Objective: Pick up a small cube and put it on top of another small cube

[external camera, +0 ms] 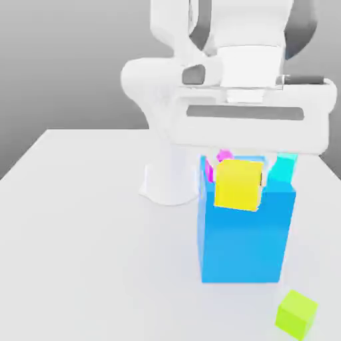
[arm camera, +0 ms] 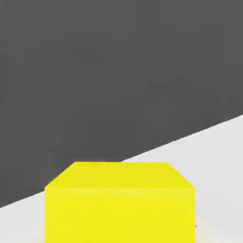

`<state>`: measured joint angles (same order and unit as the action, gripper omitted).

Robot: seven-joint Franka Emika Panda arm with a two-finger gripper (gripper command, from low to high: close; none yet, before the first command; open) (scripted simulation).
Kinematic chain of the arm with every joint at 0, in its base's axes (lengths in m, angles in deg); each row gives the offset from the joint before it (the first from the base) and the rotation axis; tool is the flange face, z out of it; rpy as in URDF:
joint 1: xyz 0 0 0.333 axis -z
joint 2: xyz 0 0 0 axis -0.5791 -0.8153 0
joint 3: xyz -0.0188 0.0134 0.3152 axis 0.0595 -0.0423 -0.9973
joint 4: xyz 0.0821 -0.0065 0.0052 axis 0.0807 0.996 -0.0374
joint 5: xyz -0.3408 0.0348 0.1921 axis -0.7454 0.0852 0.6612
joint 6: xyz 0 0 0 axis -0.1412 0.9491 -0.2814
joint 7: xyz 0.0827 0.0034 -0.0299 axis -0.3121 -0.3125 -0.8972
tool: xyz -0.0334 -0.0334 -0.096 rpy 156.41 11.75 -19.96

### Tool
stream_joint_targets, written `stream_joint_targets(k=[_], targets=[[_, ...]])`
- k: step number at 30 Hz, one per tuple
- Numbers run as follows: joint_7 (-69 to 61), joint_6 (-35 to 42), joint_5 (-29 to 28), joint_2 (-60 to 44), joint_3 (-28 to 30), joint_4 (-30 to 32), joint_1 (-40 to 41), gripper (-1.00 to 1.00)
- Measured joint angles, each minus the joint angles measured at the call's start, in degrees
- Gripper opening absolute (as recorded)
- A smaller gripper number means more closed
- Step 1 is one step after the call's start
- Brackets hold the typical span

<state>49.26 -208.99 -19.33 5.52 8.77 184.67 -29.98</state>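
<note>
White table [external camera: 80,233], grey backdrop. Left to right in the exterior view: robot base pedestal [external camera: 170,180] stands on the table left of centre, the arm's white links rising above it and the wide white hand housing spanning across toward the exterior view's right. Just right of the pedestal, tall blue block [external camera: 243,240] stands upright on the table. A bit of magenta object [external camera: 214,163] peeks out behind the block's upper left corner; shape unclear. The gripper [external camera: 240,174] hangs under the housing, over the blue block, pinching the small yellow cube [external camera: 238,184] between its fingers, cube lifted off the table and overlapping the block's top edge in this view. Can't tell if the cube touches the block top. Cyan object [external camera: 286,166] sits behind the block at its upper right, partly hidden. Lime cube [external camera: 296,314] rests on the table near the bottom right, apart from the block.

Hand view: yellow cube [arm camera: 119,204] close up, table surface and dark background behind it.
</note>
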Motion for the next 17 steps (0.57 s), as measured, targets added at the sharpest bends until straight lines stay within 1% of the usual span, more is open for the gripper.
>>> stream_joint_targets(k=[4,6,8,10,11,16,17], targets=[[-4.8,-1.8,-4.1,-10.2,-2.8,-2.3,-3.8,-1.0],[-7.5,-2.7,-6.4,-15.9,-3.0,-3.5,-5.1,-1.0],[-8.5,-4.8,-9.2,-21.6,-2.5,-4.4,-6.2,-1.0],[-6.7,-8.4,-12.9,-26.7,-0.4,-4.9,-7.9,-1.0],[-5.6,-10.3,-14.6,-29.0,0.9,-5.1,-8.9,1.0],[-5.6,-10.3,-14.6,-29.0,0.9,-5.1,-8.9,1.0],[-5.0,-11.2,-15.4,-30.1,1.5,-5.2,-9.4,1.0]])
